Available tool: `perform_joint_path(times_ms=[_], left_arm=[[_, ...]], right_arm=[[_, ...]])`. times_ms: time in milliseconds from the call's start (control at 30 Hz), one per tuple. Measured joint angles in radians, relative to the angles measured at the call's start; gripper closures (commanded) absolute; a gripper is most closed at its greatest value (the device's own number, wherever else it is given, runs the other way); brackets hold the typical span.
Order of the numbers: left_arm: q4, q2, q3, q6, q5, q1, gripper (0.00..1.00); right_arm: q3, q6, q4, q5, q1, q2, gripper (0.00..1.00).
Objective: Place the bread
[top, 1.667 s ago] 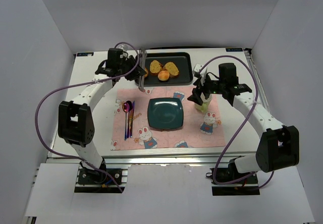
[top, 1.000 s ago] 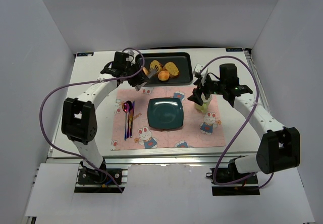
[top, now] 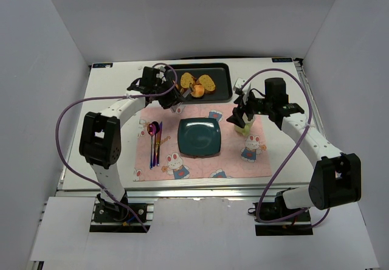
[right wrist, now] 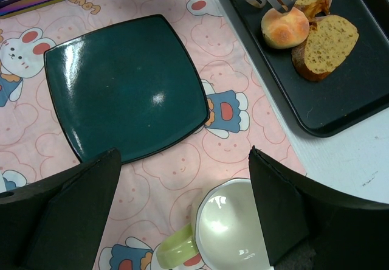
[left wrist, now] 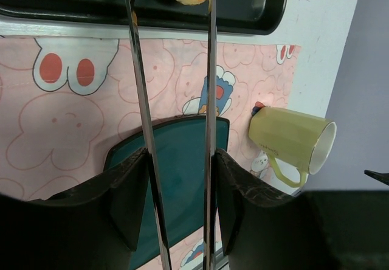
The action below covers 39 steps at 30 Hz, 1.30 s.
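One bun, top view: in tray, twelve o'clock of plate. Left wrist: left hand pinching tongs, blades astride bun, probably for reach. Right wrist: right hand spread above mug, apparently idle, leaving plate free.

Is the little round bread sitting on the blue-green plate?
No, the teal plate has nothing on it, and the bread lies in the black tray.
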Motion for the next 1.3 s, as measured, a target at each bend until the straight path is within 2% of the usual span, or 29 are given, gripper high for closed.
perform_joint_path(times_ms=[400, 633, 733, 1033, 1300], left_arm=[[0.079, 0.015, -0.03, -0.06, 0.06, 0.0, 0.44], [0.101, 0.03, -0.03, -0.089, 0.081, 0.0, 0.48], [0.113, 0.032, -0.034, -0.108, 0.086, 0.0, 0.52], [0.17, 0.032, -0.053, -0.155, 0.112, 0.0, 0.79], [0.203, 0.032, -0.058, -0.171, 0.131, 0.0, 0.96]], right_arm=[[0.0, 0.0, 0.0, -0.005, 0.0, 0.0, 0.11], [0.0, 0.0, 0.0, -0.006, 0.0, 0.0, 0.11], [0.0, 0.0, 0.0, -0.006, 0.0, 0.0, 0.11], [-0.001, 0.0, 0.0, -0.01, 0.0, 0.0, 0.11], [-0.001, 0.001, 0.0, -0.01, 0.0, -0.004, 0.11]])
